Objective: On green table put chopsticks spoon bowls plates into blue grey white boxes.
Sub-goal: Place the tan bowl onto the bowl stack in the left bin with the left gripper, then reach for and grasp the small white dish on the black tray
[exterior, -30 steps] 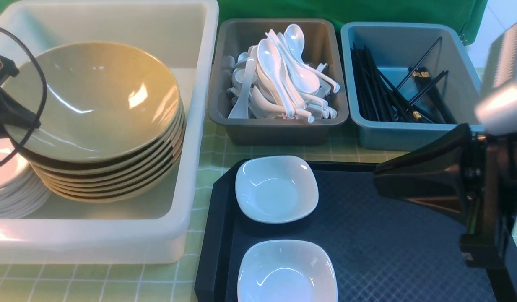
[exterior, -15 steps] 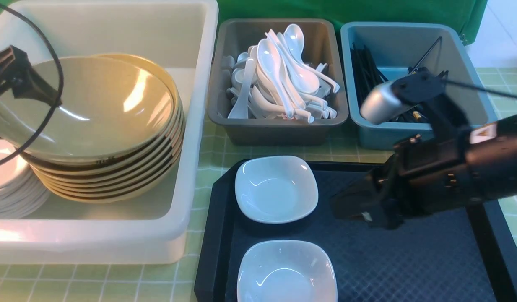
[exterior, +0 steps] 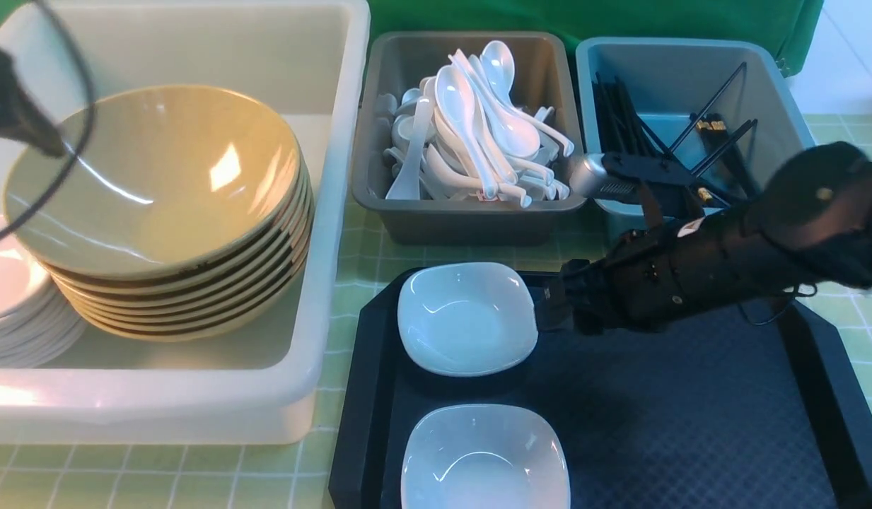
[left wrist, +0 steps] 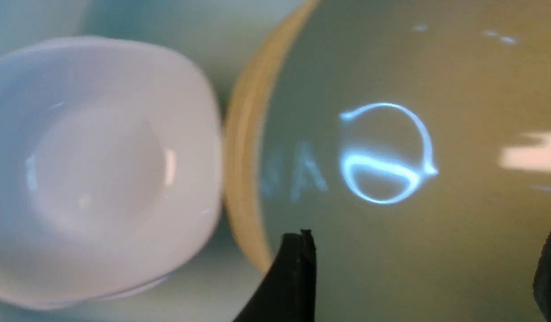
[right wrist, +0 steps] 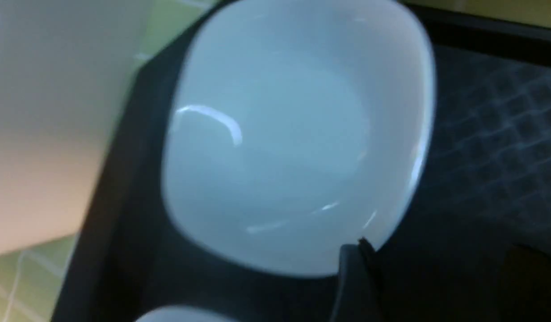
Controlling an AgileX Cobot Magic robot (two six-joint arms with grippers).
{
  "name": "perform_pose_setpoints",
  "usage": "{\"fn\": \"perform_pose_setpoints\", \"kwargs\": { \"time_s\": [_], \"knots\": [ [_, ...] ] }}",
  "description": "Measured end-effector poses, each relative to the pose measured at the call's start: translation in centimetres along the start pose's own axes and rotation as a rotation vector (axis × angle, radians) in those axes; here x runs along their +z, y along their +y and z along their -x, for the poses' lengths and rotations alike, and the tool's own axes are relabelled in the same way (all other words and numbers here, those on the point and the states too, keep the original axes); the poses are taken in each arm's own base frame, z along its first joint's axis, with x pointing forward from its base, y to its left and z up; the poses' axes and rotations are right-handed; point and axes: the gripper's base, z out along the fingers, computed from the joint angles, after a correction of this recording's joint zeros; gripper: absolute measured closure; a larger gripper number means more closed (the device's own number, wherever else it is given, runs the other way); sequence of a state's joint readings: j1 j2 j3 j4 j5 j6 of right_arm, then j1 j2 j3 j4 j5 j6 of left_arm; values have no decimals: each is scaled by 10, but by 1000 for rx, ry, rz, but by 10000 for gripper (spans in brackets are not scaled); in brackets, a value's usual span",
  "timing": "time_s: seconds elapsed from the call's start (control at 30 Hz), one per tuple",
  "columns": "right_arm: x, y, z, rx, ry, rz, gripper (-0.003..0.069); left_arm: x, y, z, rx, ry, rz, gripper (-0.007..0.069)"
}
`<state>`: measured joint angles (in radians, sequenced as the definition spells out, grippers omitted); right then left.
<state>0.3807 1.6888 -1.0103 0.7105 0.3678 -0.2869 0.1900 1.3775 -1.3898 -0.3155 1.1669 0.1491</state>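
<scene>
**Right gripper lines up on the farther plate**

On the black textured tray (exterior: 690,424), which sits on the green grid-lined table (exterior: 195,481), two small glossy white square dishes wait unsorted. The near plate (exterior: 484,459) is at the tray's front edge and the farther plate (exterior: 466,318) is by its far-left corner. The right gripper (exterior: 545,311) lies low beside the farther plate's rim, jaws parted and empty, probably to pinch it. Left of the tray, the left gripper (left wrist: 420,237) hovers released over the stacked tan bowls (exterior: 153,184) in the large white plastic box (exterior: 160,403). Beyond the tray, white spoons (exterior: 478,127) fill the dark grey box (exterior: 471,226) and black chopsticks (exterior: 619,134) lie in the blue-grey box (exterior: 690,56).
</scene>
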Motion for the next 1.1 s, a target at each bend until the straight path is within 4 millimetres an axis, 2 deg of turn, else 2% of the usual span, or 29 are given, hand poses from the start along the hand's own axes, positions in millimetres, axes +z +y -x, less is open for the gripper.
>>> {"fn": "perform_pose_setpoints", "kwargs": {
  "time_s": [0.03,0.07,0.1,0.13,0.2,0.27,0.33,0.4,0.5,0.57,0.73,0.93,1.03,1.1],
  "knots": [
    [1,-1,1,2,3,-1,247,-1,-1,0,0,-4,-3,-36],
    [10,-7,5,24,27,-4,247,-8,-29,-5,138,-22,-78,-34],
    [14,-8,8,31,37,-2,247,-12,-44,-9,215,-31,-120,-25],
    [15,-8,10,32,36,0,247,-12,-47,-10,231,-29,-126,-22],
    [25,-7,17,43,53,18,247,-20,-81,-22,405,-33,-217,-10],
    [32,-5,24,37,62,37,247,-23,-107,-35,546,-14,-284,33],
    [37,-5,26,37,72,44,247,-24,-118,-41,602,-3,-312,56],
    [50,-6,29,52,95,59,249,-21,-140,-58,710,42,-375,107],
    [58,-8,29,61,110,69,263,-14,-148,-70,750,85,-402,146],
    [63,-9,29,50,116,83,314,-6,-152,-79,770,114,-414,190],
    [64,-8,29,14,119,104,571,0,-153,-82,768,109,-413,272],
    [51,-4,29,-11,150,148,597,0,-153,-79,765,77,-402,323],
    [32,-4,34,-46,134,158,603,0,-153,-79,767,74,-397,323],
    [11,-7,37,-58,102,157,603,0,-153,-79,768,78,-395,323]
  ]
}}
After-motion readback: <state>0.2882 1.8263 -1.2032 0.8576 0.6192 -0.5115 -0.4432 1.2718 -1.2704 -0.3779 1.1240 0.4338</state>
